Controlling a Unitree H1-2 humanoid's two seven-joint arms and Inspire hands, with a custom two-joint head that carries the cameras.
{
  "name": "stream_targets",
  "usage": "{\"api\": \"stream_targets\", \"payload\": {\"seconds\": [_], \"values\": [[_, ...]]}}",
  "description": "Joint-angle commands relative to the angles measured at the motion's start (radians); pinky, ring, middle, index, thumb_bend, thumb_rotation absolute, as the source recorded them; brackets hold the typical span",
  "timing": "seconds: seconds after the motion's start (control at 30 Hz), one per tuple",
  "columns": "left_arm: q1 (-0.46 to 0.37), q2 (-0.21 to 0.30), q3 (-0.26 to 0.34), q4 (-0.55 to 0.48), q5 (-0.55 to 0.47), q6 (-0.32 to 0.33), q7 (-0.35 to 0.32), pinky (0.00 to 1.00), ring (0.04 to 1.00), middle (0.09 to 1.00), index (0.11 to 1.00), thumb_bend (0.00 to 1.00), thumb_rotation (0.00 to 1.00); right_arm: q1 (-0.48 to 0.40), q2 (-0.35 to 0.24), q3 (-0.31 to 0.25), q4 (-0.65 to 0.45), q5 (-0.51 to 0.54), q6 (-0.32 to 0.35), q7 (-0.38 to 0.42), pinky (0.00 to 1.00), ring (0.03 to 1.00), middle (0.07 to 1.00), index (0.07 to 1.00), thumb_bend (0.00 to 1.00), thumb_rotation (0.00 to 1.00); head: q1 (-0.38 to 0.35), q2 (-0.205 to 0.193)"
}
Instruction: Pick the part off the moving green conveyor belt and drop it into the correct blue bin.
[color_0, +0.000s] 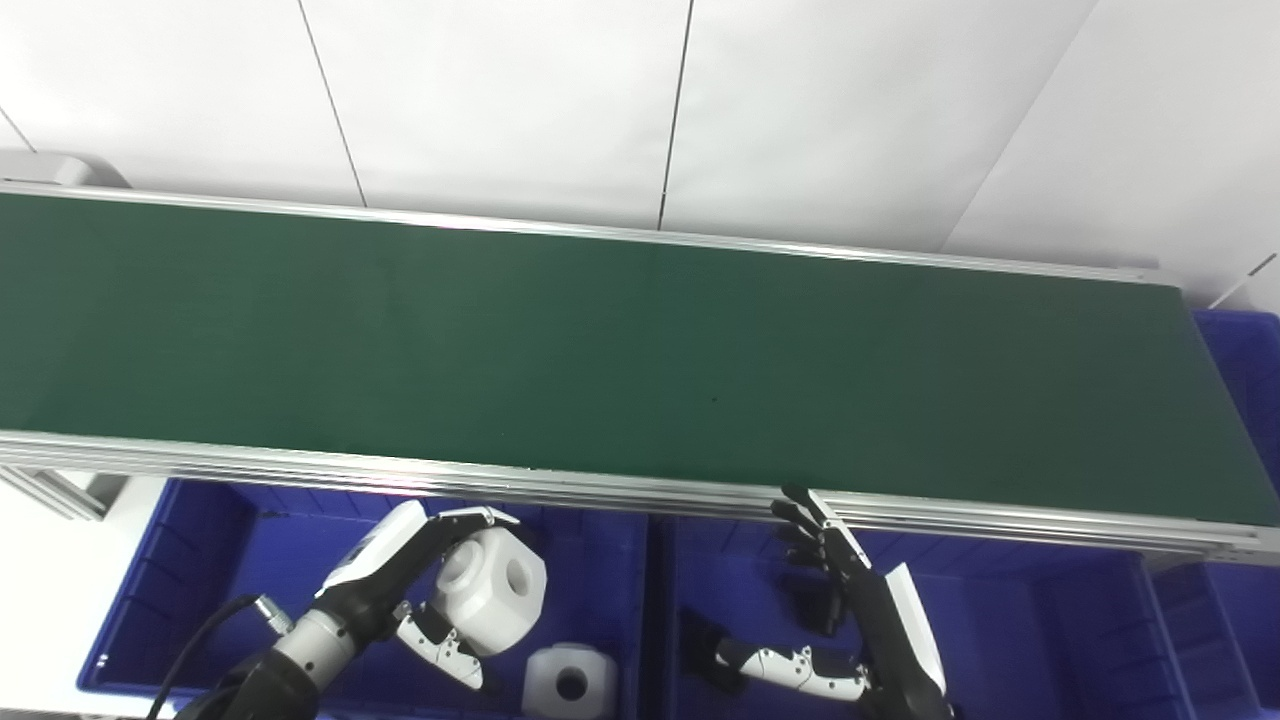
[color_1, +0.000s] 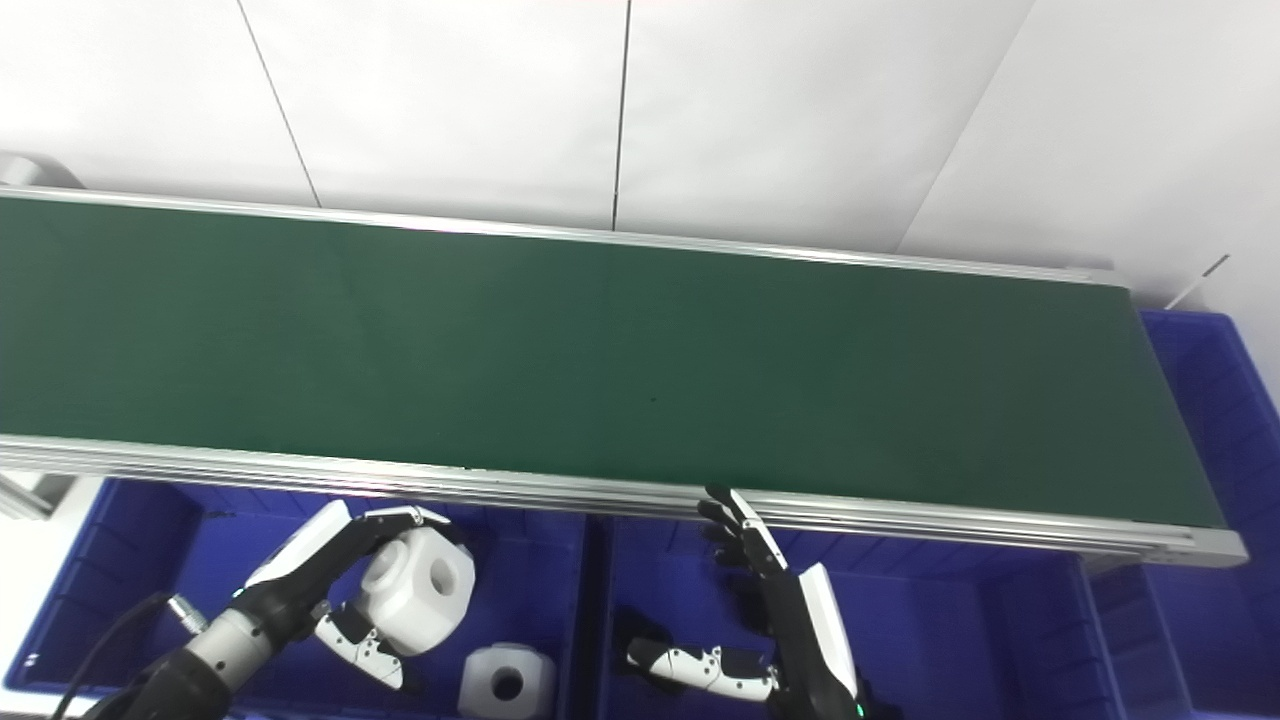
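The left robot hand is clamped on a white part, a blocky piece with round holes, fingers over its top and thumb beneath, holding it above the left blue bin. Just below and to the right of that robot hand, a second white part lies on the bin floor. The right robot hand hangs over the right blue bin, fingers spread apart and holding nothing, fingertips near the conveyor's metal rail. Beyond both robot hands runs the green conveyor belt, with a third blue bin at its far right end.
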Motion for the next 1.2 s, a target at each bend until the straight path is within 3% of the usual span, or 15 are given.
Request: {"api": "stream_targets", "payload": {"seconds": [0.0,0.2,0.23,0.27,0.3,0.33,0.4,0.5,0.57,0.67,0.77,0.87,0.97,1.17], "values": [[-0.022,0.014,-0.006,-0.013,0.014,0.018,-0.016,0.49,0.477,0.509,0.473,0.50,0.00,0.000,-0.001,-0.002,-0.030,0.008,-0.025,-0.005,0.75,0.806,0.853,0.909,0.89,0.30,0.001,0.001],[-0.043,0.029,-0.052,-0.029,0.130,0.147,-0.071,0.49,0.445,0.513,0.506,0.50,0.00,0.002,0.005,0.000,-0.035,0.010,-0.018,-0.007,0.76,0.805,0.849,0.907,0.90,0.29,-0.019,0.000],[-0.044,0.030,-0.058,-0.040,0.153,0.166,-0.076,0.54,0.578,0.632,0.502,0.50,0.04,0.002,0.006,0.000,-0.035,0.008,-0.018,-0.008,0.75,0.805,0.850,0.907,0.90,0.30,-0.019,0.000],[-0.050,0.040,-0.077,-0.055,0.211,0.203,-0.096,0.56,0.624,0.672,0.500,0.50,0.05,0.002,0.008,0.000,-0.036,0.005,-0.019,-0.010,0.75,0.804,0.850,0.907,0.90,0.30,-0.022,0.000],[-0.055,0.046,-0.091,-0.066,0.252,0.229,-0.111,0.66,0.736,0.762,0.662,0.59,0.26,0.002,0.009,0.000,-0.036,0.003,-0.019,-0.011,0.75,0.804,0.851,0.907,0.90,0.29,-0.022,0.000],[-0.061,0.053,-0.104,-0.077,0.287,0.264,-0.139,0.70,0.774,0.792,0.717,0.62,0.34,0.002,0.010,0.000,-0.036,0.002,-0.021,-0.012,0.75,0.804,0.851,0.907,0.90,0.29,-0.024,0.000],[-0.073,0.063,-0.121,-0.095,0.317,0.317,-0.193,0.90,0.901,0.885,0.817,0.79,0.60,0.002,0.011,0.000,-0.036,-0.001,-0.020,-0.014,0.75,0.804,0.852,0.908,0.90,0.30,-0.025,-0.001],[-0.073,0.064,-0.127,-0.123,0.348,0.357,-0.219,0.98,0.959,0.934,0.879,0.92,0.74,0.003,0.009,0.001,-0.040,-0.004,-0.014,-0.009,0.75,0.807,0.854,0.911,0.89,0.30,-0.024,0.000],[-0.062,0.060,-0.114,-0.143,0.331,0.362,-0.215,1.00,0.986,0.975,0.940,0.98,0.77,0.006,0.010,0.001,-0.045,0.004,-0.006,-0.005,0.76,0.809,0.855,0.911,0.89,0.30,-0.026,0.002],[-0.037,0.044,-0.059,-0.151,0.188,0.308,-0.189,0.93,0.988,0.998,0.981,1.00,0.67,0.008,0.010,0.000,-0.048,0.005,-0.008,-0.006,0.77,0.812,0.853,0.909,0.90,0.29,-0.030,0.003],[-0.002,0.004,0.030,-0.110,-0.075,0.163,-0.163,0.85,0.956,0.978,0.960,1.00,0.57,0.011,0.008,-0.001,-0.051,0.010,-0.009,-0.005,0.76,0.813,0.851,0.907,0.90,0.28,-0.032,0.003],[0.017,-0.026,0.068,-0.068,-0.256,-0.006,-0.158,0.84,0.912,0.933,0.907,0.95,0.46,0.014,0.002,-0.001,-0.056,0.018,-0.005,0.003,0.76,0.814,0.856,0.912,0.90,0.28,-0.033,0.004],[0.029,-0.049,0.078,-0.050,-0.370,-0.103,-0.168,0.83,0.880,0.896,0.866,0.89,0.38,0.016,-0.002,-0.002,-0.057,0.018,-0.007,0.003,0.75,0.816,0.859,0.912,0.89,0.28,-0.037,0.005],[0.051,-0.087,0.065,-0.045,-0.492,-0.211,-0.184,0.80,0.837,0.849,0.825,0.87,0.30,0.019,-0.005,-0.005,-0.060,0.007,-0.002,0.002,0.75,0.813,0.856,0.909,0.90,0.28,-0.037,0.001]]}}
